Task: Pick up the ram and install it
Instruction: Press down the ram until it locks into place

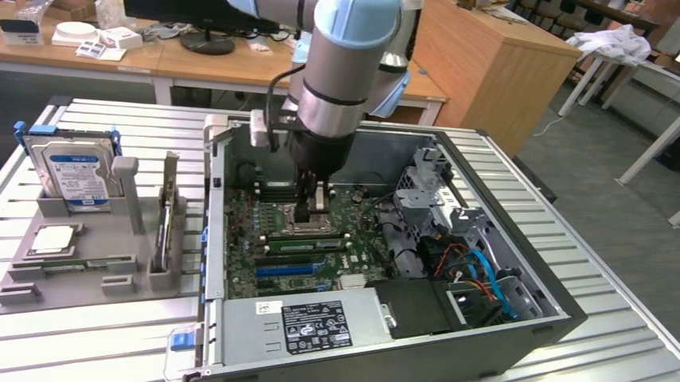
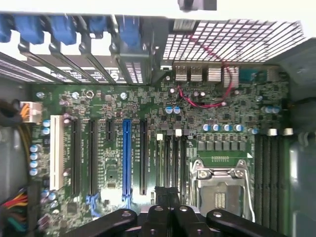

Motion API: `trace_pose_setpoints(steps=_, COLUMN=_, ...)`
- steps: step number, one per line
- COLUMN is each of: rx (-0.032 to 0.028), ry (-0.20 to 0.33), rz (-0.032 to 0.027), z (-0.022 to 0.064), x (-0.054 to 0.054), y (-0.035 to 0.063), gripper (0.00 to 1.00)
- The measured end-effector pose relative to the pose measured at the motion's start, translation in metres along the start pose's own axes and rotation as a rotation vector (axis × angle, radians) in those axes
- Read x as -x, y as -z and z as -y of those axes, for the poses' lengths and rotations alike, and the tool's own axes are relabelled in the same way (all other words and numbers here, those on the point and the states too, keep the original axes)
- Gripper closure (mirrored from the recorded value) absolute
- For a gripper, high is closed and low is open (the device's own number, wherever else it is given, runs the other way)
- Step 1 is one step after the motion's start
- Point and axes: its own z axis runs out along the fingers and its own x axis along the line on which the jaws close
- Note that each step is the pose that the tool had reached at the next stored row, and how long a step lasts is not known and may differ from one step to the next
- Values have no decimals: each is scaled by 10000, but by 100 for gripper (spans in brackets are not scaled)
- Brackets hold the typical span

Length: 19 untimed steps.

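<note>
Tool (image 1: pixel 315 213) over motherboard (image 2: pixel 148 106) by CPU socket (image 2: pixel 220 190), blue-labelled drive (image 1: pixel 76 177) in tray (image 1: pixel 66 280)

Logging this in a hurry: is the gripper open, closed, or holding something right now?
Gripper: shut, above the green motherboard inside the case; nothing visibly held.

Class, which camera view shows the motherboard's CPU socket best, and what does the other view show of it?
The wrist view: the CPU socket faces the camera squarely, with its metal frame plain to see. In the exterior view the gripper hangs in front of it and covers part of it.
</note>
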Motion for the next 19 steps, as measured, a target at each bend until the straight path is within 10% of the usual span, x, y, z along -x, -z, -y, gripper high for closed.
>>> trace_pose_setpoints(steps=11, rx=0, ry=0, rz=0, z=-8, x=20, y=477, gripper=89)
trace_pose_setpoints(steps=19, rx=7, ry=1, rz=-1, z=6, x=20, y=501, gripper=89)
